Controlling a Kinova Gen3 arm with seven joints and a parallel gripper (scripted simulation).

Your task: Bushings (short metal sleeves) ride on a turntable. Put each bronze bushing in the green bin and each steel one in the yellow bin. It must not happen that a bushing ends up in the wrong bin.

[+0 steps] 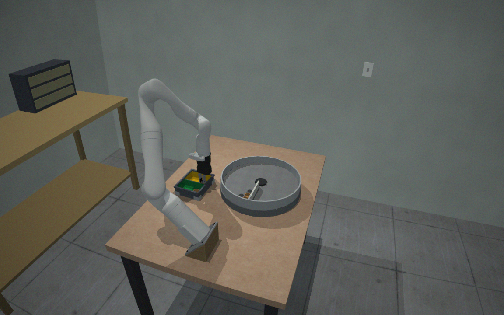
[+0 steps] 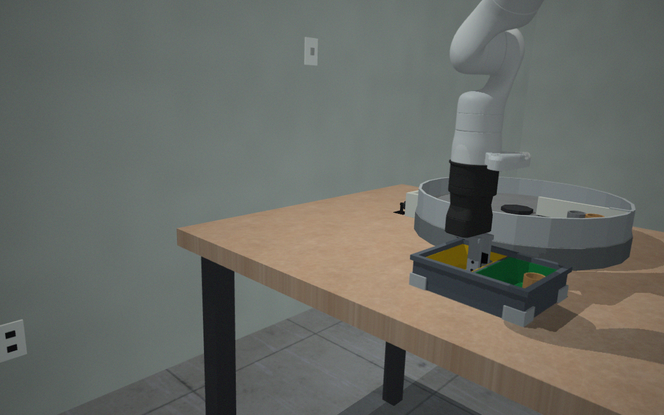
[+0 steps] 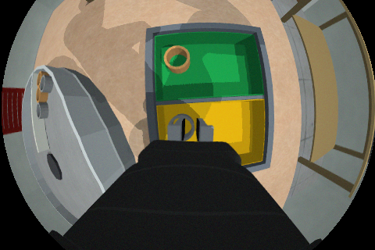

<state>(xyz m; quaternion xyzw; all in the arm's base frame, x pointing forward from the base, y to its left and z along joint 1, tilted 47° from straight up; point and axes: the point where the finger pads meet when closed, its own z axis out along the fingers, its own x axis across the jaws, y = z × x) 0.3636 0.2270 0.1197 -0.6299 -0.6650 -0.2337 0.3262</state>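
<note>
My gripper point(image 1: 202, 180) point(image 2: 479, 264) point(image 3: 191, 126) is partly open, its fingers low over the yellow bin point(image 2: 448, 256) point(image 3: 234, 121). A steel bushing point(image 3: 181, 116) stands in that bin under the left finger, which covers part of it; it looks loose. A bronze bushing point(image 1: 196, 190) point(image 2: 533, 281) point(image 3: 177, 71) stands in the green bin point(image 1: 186, 184) point(image 2: 509, 266) point(image 3: 226, 70). On the turntable point(image 1: 281, 180) point(image 3: 74, 168), two steel bushings point(image 3: 46, 84) point(image 3: 42, 111) and two bronze ones, the clearer one point(image 3: 41, 96) between them, sit close together.
A pale bar point(image 1: 254, 189) point(image 3: 39, 137) crosses part of the turntable beside the bushings. A high grey wall point(image 1: 260, 206) point(image 2: 530, 231) rings the turntable. A dark divider point(image 3: 211, 99) parts the two bins. The arm's base point(image 1: 203, 248) stands at the table's near side.
</note>
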